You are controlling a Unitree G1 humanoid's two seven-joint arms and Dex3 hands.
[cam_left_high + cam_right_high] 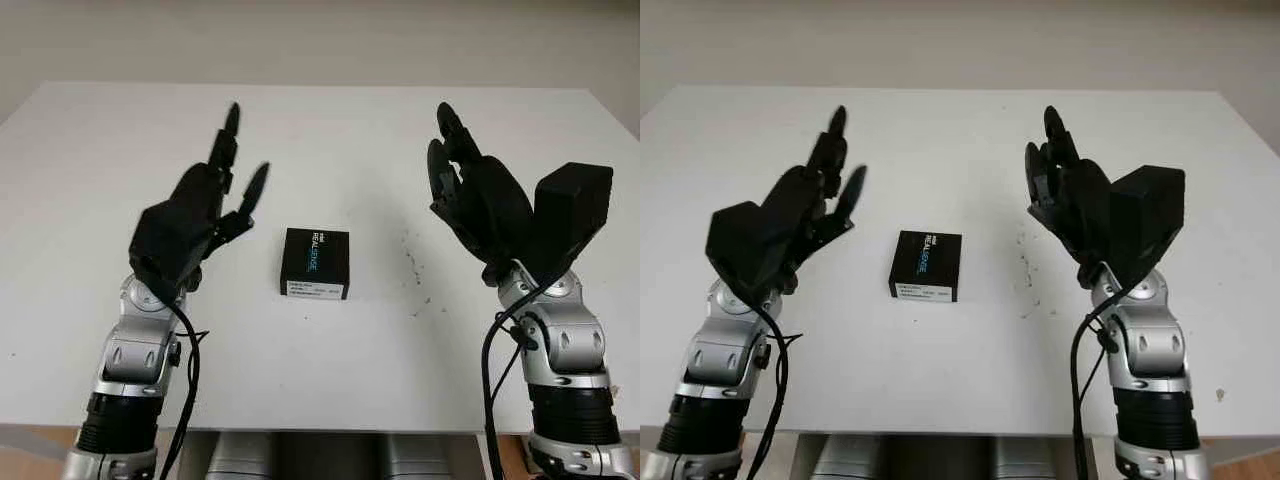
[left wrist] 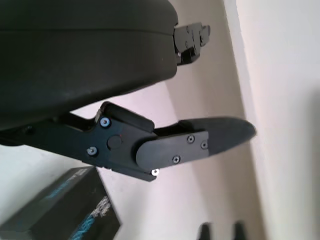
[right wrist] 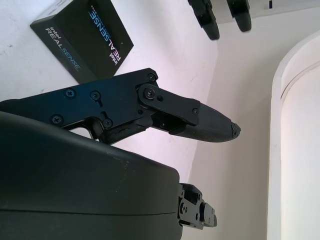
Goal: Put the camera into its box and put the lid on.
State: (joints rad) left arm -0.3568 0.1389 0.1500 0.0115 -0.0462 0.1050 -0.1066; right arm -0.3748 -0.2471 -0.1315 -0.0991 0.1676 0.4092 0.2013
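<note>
We've got a white tabletop [image 1: 330,380] w/ one small black box [image 1: 316,263] sitting near its centre, lid on, closed as far as we can tell. Its top carries "REALSENSE" lettering in white and blue, and a pale label runs along the near side. The box lies flat, roughly square to us, between the two hands and apart from both. The left hand [image 1: 205,205] is raised above the tabletop to the left of the box, palm turned inward toward the middle, fingers extended up and away from us, open and holding nothing; its nearest fingertip is well above the height of the box and not touching it. The right hand [image 1: 475,195] is up on the right side, well apart from the box, palm also facing inward, fingers extended toward the far side, open, nothing in it. In the left wrist view we see one finger [image 2: 200,142] stretched out straight over bare tabletop, w/ a corner of the box at the edge of the shot and no contact. In the right wrist view it's the same story: a finger [image 3: 200,120] straight out, the box beyond it, a clear gap between them. A few dark specks [image 1: 412,262] dot the tabletop just right of the box. We can't see any camera outside the box.
</note>
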